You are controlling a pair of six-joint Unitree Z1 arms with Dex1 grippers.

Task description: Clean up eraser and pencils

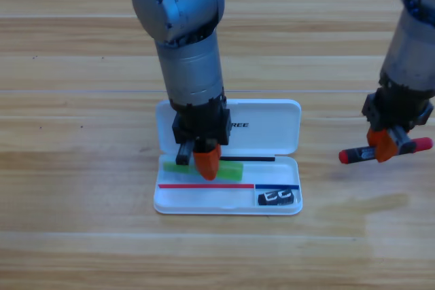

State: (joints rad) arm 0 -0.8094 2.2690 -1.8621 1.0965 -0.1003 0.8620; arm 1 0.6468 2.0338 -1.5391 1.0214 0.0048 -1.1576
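A: While the left end effector (pixel 204 157) points down into the open white plastic case (pixel 272 127), what has it got?

B: Its orange jaws stand right on the pale green bar-shaped pencil (pixel 231 170), which lies flat in the upper part of the tray. The arm hides the gap, so I cannot tell whether it is gripping or has let go.

A: And the right one?

B: The right end effector (pixel 385 145) is off to the right of the case, well apart from it. Its jaws are clenched around the middle of the black-barrelled pen with red ends (pixel 385 150), which sticks out level on both sides. The pen is lifted clear of the wooden bench (pixel 81 236).

A: How far along is the tidying, then?

B: About two thirds, I judge. The small black eraser with white lettering (pixel 278 197) already sits in the tray's lower right corner, and the green pencil lies inside too. The pen is outside, so it has yet to be carried across and laid in the tray. The lid stands open behind.
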